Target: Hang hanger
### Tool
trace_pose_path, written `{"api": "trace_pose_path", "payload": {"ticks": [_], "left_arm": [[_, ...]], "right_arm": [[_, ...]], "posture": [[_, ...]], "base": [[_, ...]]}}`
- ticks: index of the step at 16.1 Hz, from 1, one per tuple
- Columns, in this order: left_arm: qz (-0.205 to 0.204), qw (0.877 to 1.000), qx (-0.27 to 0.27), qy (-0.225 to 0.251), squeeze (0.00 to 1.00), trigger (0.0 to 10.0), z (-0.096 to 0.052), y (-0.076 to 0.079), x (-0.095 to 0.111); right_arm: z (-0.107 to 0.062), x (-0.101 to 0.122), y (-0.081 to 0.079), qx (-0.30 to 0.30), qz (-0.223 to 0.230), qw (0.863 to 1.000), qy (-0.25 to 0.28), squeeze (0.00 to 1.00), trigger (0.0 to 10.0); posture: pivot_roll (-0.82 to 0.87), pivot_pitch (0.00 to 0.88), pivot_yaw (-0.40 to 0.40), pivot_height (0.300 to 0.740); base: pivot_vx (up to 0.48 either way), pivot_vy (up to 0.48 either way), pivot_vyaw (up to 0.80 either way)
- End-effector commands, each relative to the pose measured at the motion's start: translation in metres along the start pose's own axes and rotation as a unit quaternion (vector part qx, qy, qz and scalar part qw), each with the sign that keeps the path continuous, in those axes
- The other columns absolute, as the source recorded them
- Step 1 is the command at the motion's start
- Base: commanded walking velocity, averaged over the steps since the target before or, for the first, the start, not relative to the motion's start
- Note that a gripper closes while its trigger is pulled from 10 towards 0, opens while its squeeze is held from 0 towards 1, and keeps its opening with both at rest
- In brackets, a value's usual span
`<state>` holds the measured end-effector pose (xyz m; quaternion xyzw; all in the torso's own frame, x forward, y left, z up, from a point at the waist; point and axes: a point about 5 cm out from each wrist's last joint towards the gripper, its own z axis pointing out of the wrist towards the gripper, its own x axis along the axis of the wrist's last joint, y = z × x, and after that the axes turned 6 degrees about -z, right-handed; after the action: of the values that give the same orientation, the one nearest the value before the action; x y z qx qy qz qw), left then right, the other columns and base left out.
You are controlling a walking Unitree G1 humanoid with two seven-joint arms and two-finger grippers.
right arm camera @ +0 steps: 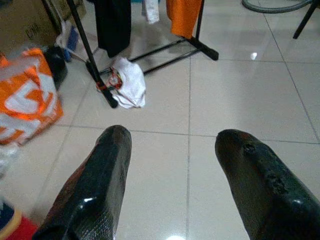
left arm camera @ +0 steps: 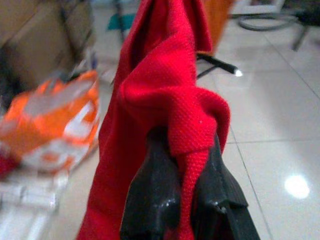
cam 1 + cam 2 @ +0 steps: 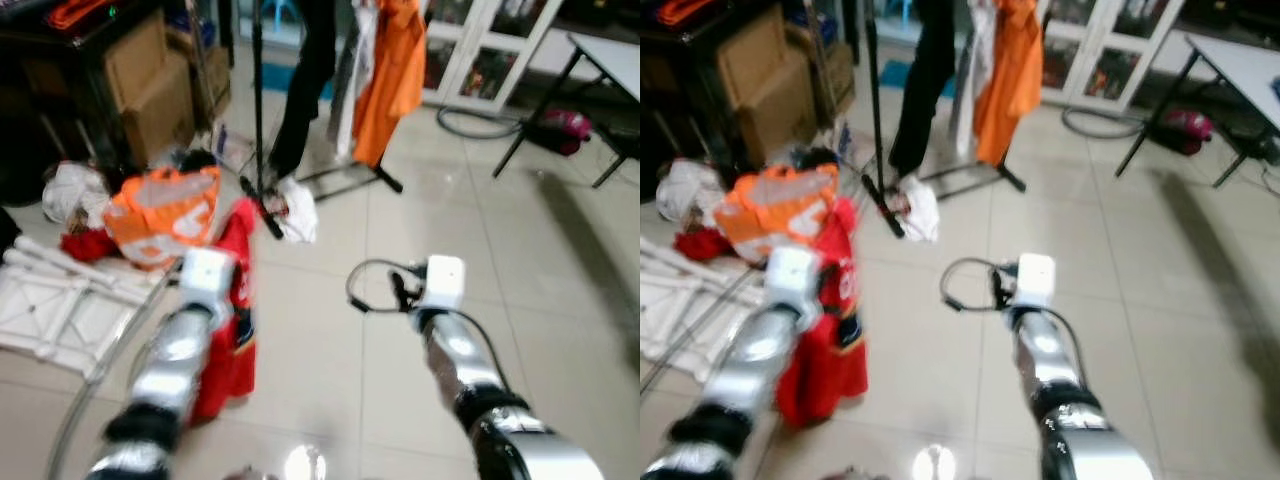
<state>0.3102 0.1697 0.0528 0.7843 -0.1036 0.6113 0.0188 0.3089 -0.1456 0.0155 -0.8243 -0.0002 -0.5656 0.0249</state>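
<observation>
My left gripper (image 2: 186, 167) is shut on a fold of a red knitted garment (image 2: 165, 85), which hangs from it down toward the tiled floor (image 3: 235, 345). Whether a hanger is inside the garment cannot be told. Ahead stands a black clothes rack (image 3: 257, 100) with an orange garment (image 3: 392, 70) and a black garment (image 3: 305, 80) hanging on it. My right gripper (image 1: 175, 135) is held out over bare tiles, open, with nothing between its fingers.
A white cloth (image 3: 297, 212) lies at the rack's foot. An orange bag (image 3: 165, 215), a white frame (image 3: 50, 300) and cardboard boxes (image 3: 150, 85) crowd the left. A table (image 3: 610, 55), a hose (image 3: 470, 122) and a pink object (image 3: 560, 128) are at the far right.
</observation>
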Motion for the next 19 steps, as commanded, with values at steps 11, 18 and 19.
{"api": "trace_pose_path", "payload": {"ticks": [11, 18, 19], "left_arm": [[0.011, 0.999, -0.009, 0.034, 0.0, 10.0, 0.004, -0.008, 0.018], [0.028, 0.998, -0.043, 0.044, 0.0, 10.0, 0.003, -0.025, 0.03], [0.028, 0.997, -0.054, 0.046, 0.0, 10.0, 0.002, -0.029, 0.033]], "right_arm": [[0.006, 0.018, -0.009, 0.018, -0.017, 0.999, 0.028, 0.0, 10.0], [0.007, 0.019, -0.02, 0.053, -0.028, 0.998, 0.028, 0.0, 10.0], [0.007, 0.019, -0.021, 0.061, -0.027, 0.997, 0.027, 0.0, 10.0]], "posture": [[0.08, 0.063, -0.073, 0.74], [0.09, 0.064, -0.077, 0.74], [0.09, 0.065, -0.078, 0.74]], "base": [[0.251, 0.0, 0.0], [0.447, 0.0, 0.0], [0.435, 0.0, 0.0]]}}
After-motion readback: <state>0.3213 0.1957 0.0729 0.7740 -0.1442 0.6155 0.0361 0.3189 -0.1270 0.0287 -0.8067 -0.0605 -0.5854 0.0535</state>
